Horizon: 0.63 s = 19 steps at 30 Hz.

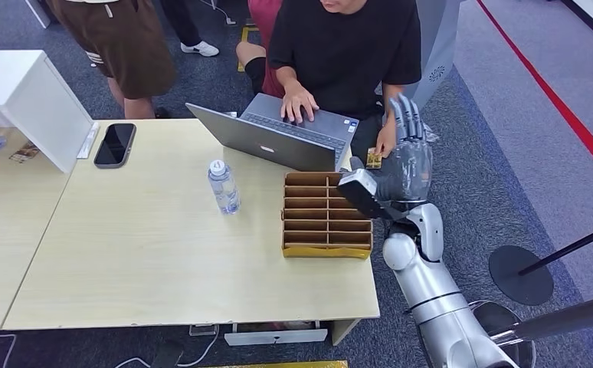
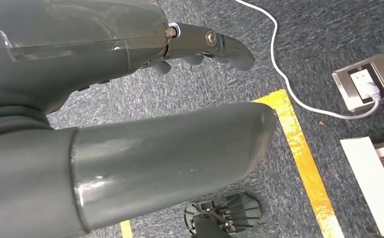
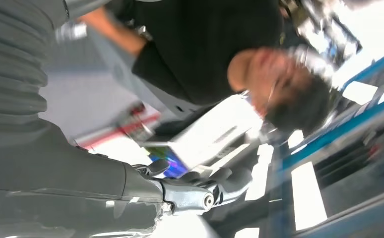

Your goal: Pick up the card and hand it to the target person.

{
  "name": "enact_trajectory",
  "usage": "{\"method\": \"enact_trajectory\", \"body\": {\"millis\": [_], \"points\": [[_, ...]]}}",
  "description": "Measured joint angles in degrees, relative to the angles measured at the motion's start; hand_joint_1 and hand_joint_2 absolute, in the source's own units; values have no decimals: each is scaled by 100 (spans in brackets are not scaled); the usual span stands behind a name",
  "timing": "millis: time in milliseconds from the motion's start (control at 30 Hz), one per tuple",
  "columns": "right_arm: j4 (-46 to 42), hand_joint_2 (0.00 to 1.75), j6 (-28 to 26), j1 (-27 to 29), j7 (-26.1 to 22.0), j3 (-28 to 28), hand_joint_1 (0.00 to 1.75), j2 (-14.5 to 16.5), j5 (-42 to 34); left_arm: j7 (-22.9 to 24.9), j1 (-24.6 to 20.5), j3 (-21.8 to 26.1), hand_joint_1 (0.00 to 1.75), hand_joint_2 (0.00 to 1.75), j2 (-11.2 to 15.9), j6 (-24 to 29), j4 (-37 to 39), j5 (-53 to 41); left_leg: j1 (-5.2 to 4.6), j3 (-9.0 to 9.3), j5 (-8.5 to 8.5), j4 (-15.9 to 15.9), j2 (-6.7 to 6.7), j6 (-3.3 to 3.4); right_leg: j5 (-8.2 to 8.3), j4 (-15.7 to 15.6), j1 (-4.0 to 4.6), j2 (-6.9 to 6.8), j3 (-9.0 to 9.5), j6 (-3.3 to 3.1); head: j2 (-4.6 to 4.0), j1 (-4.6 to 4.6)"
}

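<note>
Card handover at bench edge, seated person receiving

Slotted cardboard tray (image 1: 326, 216) on bench (image 1: 155, 253): compartments appear empty. Card (image 1: 373, 159) sits in the person's hand (image 1: 386, 142), just beside the raised right hand (image 1: 410, 157), whose fingers stand straight up and apart, holding nothing. Left hand (image 2: 200, 47) hangs over carpet, fingers loosely spread. Also: water bottle (image 1: 223, 186), laptop (image 1: 278, 134), phone (image 1: 115, 144). No writing legible.
</note>
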Motion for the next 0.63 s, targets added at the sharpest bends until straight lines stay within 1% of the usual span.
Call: {"method": "enact_trajectory", "body": {"millis": [100, 167, 267, 400, 500, 633], "points": [[-413, 175, 2, 332, -277, -373, 0, 248, -1430, -71, 22, 1, 0, 0, 0, 18, 0, 63, -3, 1, 0, 0, 8, 0, 1, 0, -3, 11, 1, 1, 0, 2], [-686, 175, 5, 562, -382, -476, 0, 333, -2082, -111, 32, 4, 0, 0, 1, 26, 0, 94, -7, 1, 0, 1, 12, 0, 2, -1, -7, 16, 0, 3, 0, 1], [-993, 175, 14, 802, -512, -551, 0, 418, -2614, -151, 39, 15, 0, 0, 7, 38, 0, 137, -9, 4, 0, 1, 17, 1, 4, -1, -9, 21, -1, 5, 0, 0], [-1194, 175, 22, 1062, -529, -544, 0, 432, -3312, -190, 58, 24, 0, 0, 9, 48, 0, 177, -8, 3, -1, 1, 17, 1, 4, -1, -8, 21, -1, 5, 0, 1], [-1211, 175, 29, 1128, -545, -473, 0, 427, -3738, -211, 58, 31, 0, 0, 9, 53, 0, 184, -8, 3, -1, 1, 17, 1, 4, -1, -8, 24, -1, 5, 0, 1], [-1141, 175, 34, 1138, -567, -310, 0, 421, -4061, -216, 58, 45, 0, 0, 9, 54, 0, 197, -7, 3, 0, 1, 17, 0, 4, 0, -7, 23, -1, 5, 0, 0]]}}
